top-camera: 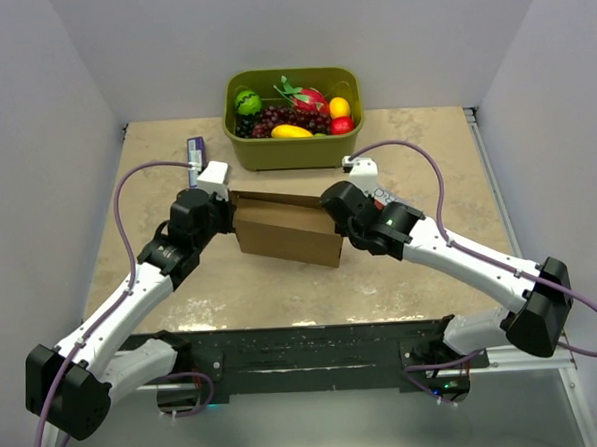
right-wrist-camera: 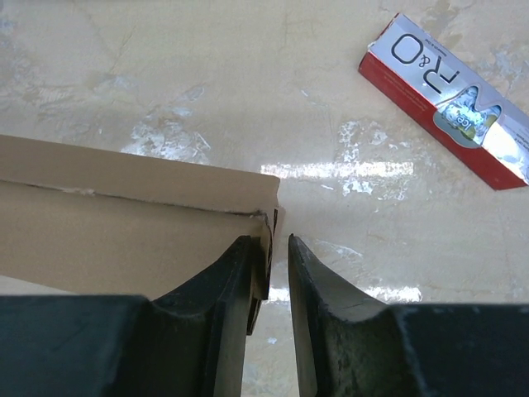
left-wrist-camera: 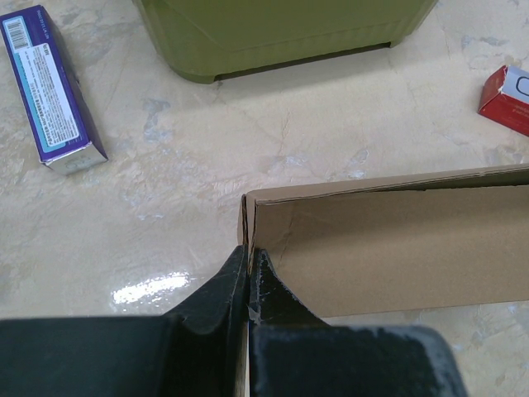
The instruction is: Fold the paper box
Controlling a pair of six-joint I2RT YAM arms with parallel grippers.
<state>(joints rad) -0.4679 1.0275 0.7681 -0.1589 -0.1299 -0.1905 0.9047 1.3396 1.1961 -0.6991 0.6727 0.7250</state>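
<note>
Cardboard check: plain brown die-cut paper box [top-camera: 287,232] sits just in front of the olive-green plastic tub [top-camera: 295,152]; your left gripper [left-wrist-camera: 248,277] pinches one end wall, your right gripper [right-wrist-camera: 278,265] straddles the other, jaws parted. Hold left firm, seat that flap squarely

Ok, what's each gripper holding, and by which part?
Left gripper pinches the plain brown cardboard box by its left end wall. Right gripper straddles the right end wall, jaws parted, not clamping.
</note>
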